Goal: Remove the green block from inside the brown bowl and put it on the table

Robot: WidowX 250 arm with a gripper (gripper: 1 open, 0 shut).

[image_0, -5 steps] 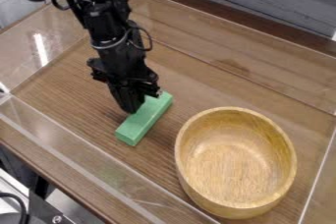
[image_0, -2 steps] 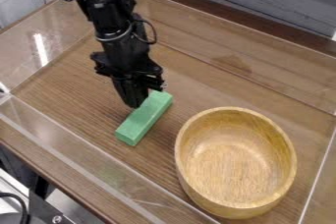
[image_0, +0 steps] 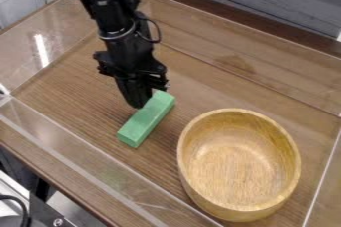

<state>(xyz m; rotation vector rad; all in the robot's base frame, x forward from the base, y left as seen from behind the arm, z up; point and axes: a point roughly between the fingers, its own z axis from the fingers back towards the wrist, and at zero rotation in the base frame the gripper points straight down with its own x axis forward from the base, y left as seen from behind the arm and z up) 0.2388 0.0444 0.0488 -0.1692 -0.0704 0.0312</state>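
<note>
Arm (image_0: 100, 7): black robot arm, entering from the upper left of the view and reaching down toward the counter; wrist section carries dark cabling and a blocky housing.

Fingers (image_0: 138, 97): black, pointing straight down, drawn fully together with no gap showing between them; nothing is clamped in them. The tips sit at the upper far end of the green block, touching it or just above it; the view does not settle which.

Green block (image_0: 144, 118): flat, elongated matte green bar lying on the counter, outside the bowl. Its far end is directly under the fingers, and its length runs from there diagonally toward the lower left of the view. It lies flat, not tilted.

Brown bowl (image_0: 196, 141): round, shallow light-brown wooden bowl with a thick rim, standing upright on the counter to the lower right of the fingers. Its interior shows only bare wood grain. The near end of the block lies just beside its left rim, apart from it.

Counter (image_0: 226, 82): brown wood-grain surface carrying block and bowl, extending in all directions from the fingers.

Clear walls (image_0: 54, 136): low transparent plastic border around the counter, visible along the near left edge and the far side, well apart from the fingers.
</note>
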